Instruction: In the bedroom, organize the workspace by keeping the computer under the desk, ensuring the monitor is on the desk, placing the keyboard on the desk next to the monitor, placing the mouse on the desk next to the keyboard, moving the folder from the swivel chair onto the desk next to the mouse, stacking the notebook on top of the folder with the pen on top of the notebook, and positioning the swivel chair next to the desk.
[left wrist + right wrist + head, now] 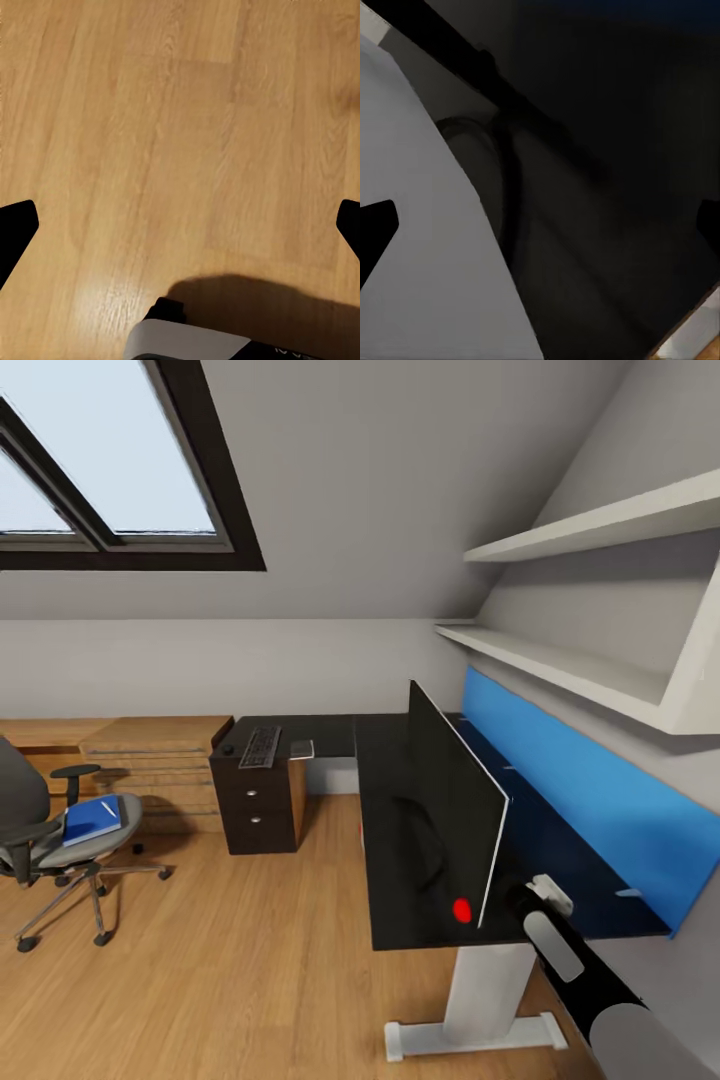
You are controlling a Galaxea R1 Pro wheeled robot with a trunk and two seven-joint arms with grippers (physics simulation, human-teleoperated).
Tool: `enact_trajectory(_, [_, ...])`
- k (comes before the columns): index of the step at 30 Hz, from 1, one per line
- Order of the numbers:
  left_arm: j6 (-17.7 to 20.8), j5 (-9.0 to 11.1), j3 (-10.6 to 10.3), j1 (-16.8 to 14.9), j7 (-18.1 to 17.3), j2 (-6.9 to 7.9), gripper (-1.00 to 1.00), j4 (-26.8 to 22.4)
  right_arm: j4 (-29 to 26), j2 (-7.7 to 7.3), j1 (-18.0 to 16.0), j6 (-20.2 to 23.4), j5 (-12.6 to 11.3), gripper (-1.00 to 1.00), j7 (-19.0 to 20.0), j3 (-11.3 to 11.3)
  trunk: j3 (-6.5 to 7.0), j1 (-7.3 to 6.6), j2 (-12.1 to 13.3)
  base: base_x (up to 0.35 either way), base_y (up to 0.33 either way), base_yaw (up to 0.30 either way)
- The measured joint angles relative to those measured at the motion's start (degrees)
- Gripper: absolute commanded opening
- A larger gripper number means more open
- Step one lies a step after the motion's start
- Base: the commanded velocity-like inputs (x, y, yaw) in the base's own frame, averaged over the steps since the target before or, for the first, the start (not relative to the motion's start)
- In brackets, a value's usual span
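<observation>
From the head view, the monitor (452,815) stands on the black desk (390,880), the keyboard (261,746) on its far wing. The blue folder (92,821) lies on the swivel chair (40,830). The left wrist view shows the left gripper (180,225) spread wide over the wooden floor (187,135). The right wrist view shows the right gripper (540,225) spread wide beside the monitor's back (435,247) above the dark desk.

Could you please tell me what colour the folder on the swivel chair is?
Bright blue. The folder lies on the swivel chair seat, clearest in the head view.
</observation>
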Motion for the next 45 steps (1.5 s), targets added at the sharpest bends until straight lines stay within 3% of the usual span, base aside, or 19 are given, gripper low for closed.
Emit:
enact_trajectory(6, [0.01, 0.00, 0.03, 0.00, 0.01, 0.03, 1.00, 0.00, -0.01, 1.70, 0.00, -0.61, 1.68, 1.00, 0.15, -0.11, 0.00, 0.00, 0.00, 0.008, 0.018, 0.000])
enact_trajectory(21, [0.02, -0.01, 0.04, 0.02, 0.09, 0.04, 1.00, -0.05, -1.61, 4.26, -0.01, -3.56, 2.30, 1.00, 0.91, -0.16, 0.00, 0.01, -0.01, 0.000, 0.001, 0.169])
enact_trajectory(45, [0.05, -0.01, 0.03, 0.02, 0.10, 0.01, 1.00, -0.03, -1.36, 4.38, -0.01, -4.16, 2.36, 1.00, 0.90, -0.17, 0.00, 0.01, -0.01, 0.000, 0.000, 0.267])
